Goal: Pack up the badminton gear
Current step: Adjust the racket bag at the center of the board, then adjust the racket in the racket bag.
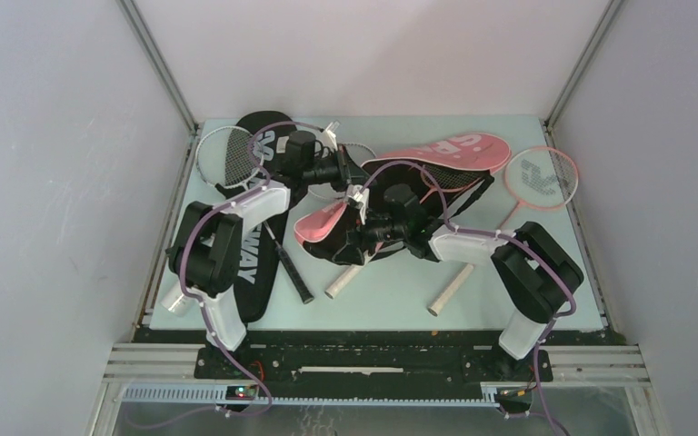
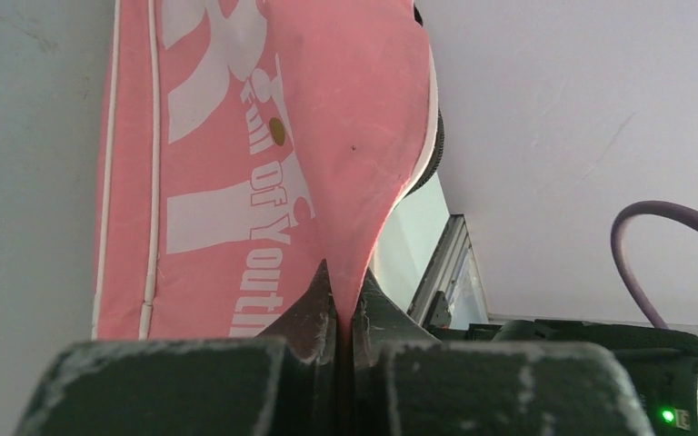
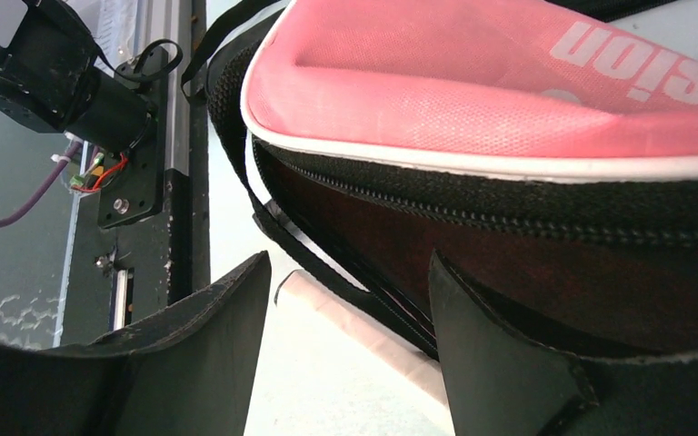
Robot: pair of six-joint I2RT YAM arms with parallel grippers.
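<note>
While its scuffed dark fingers press together, the left gripper (image 2: 344, 292) pinches a fold of the pink cover (image 2: 236, 136). The cover is smooth fabric with white lettering and white piping, and it rises to a peak at the pinch. The right gripper (image 3: 345, 277) is spread and holds nothing. Its wedge-shaped fingers sit just below the cover's gaping mouth, which shows pink mesh, a black toothed zip and a dark inside. A white wrapped handle (image 3: 354, 331) lies between the fingers. From above, the cover stretches from mid table (image 1: 509, 291) to the far right. The black cover (image 1: 256, 263) lies flat at left, beside the white racket (image 1: 227, 153). The pink racket (image 1: 542, 178) lies at right.
</note>
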